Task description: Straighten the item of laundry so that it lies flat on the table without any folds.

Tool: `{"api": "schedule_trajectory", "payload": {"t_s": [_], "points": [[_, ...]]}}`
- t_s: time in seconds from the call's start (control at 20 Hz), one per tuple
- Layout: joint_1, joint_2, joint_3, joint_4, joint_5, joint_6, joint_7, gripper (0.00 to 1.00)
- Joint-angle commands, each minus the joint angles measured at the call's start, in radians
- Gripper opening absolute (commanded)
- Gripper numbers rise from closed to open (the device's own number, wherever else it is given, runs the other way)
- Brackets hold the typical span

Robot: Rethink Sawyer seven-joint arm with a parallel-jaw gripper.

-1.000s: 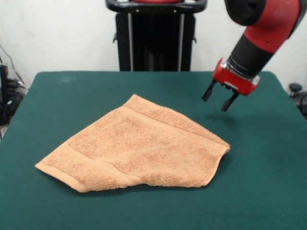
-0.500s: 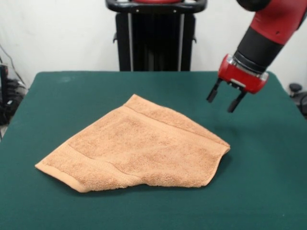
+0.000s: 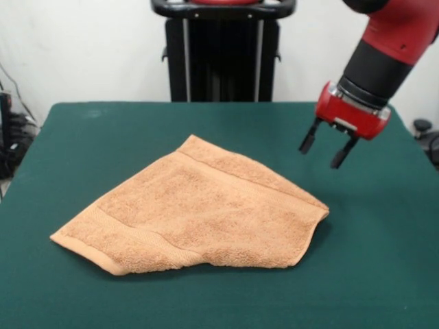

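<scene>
Since a second ago, the red-and-black gripper [image 3: 322, 153] has drifted right and slightly lower, fingers spread and holding nothing. It hangs above the dark green cloth-covered table [image 3: 384, 233], apart from the folded orange-tan terry towel [image 3: 199, 212], which lies unmoved to its lower left.

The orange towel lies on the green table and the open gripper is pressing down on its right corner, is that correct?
Not quite. The front view shows the open gripper hanging in the air above the table, apart from the towel, touching nothing. The rest is right: the towel lies on the green table.
</scene>
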Motion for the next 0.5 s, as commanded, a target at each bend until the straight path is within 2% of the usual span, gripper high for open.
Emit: {"api": "schedule_trajectory", "payload": {"t_s": [0.05,0.5], "points": [[-0.03,0.056,0.142,-0.021,-0.042,0.014,-0.182,1.0],[-0.114,0.028,0.202,-0.017,-0.048,0.034,-0.268,1.0]]}}
